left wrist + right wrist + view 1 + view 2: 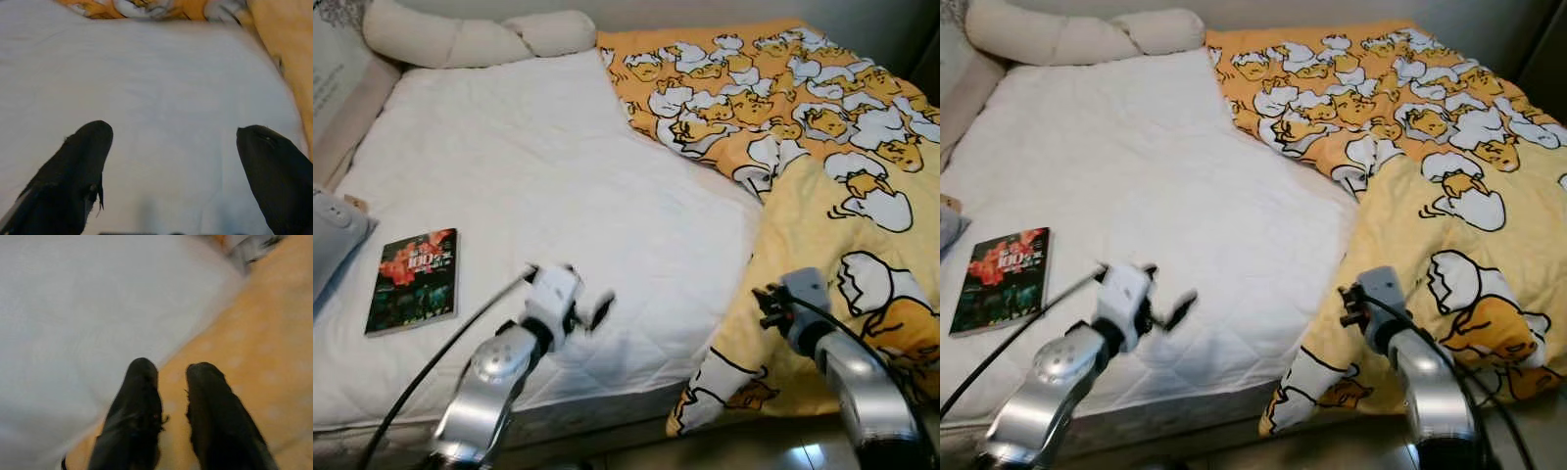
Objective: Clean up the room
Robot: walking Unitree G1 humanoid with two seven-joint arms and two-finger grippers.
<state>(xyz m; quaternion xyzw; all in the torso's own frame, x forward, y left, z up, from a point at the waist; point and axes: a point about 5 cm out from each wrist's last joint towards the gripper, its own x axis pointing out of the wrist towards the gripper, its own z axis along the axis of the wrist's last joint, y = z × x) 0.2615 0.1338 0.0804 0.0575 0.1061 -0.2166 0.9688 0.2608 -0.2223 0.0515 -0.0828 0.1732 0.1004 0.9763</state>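
**A:** How far along does the room look? From the head views the bed [538, 166] is half bare: the egg-print blanket [822, 147] is bunched over the robot's right side and spilling off the foot edge, and a book [413, 280] lies on the mattress near its left. I'd say barely started.

**B:** Agreed. Left wrist view: left hand [171, 171] spread wide, holding nothing, hovering over white mattress.

**A:** And the right wrist view?

**B:** Right hand [171, 396] low at the blanket's edge, fingers [139, 401] nearly pressed together. Whether they're pinching fabric, I can't tell, too blurry. Both arms are reaching forward over the bed's foot.
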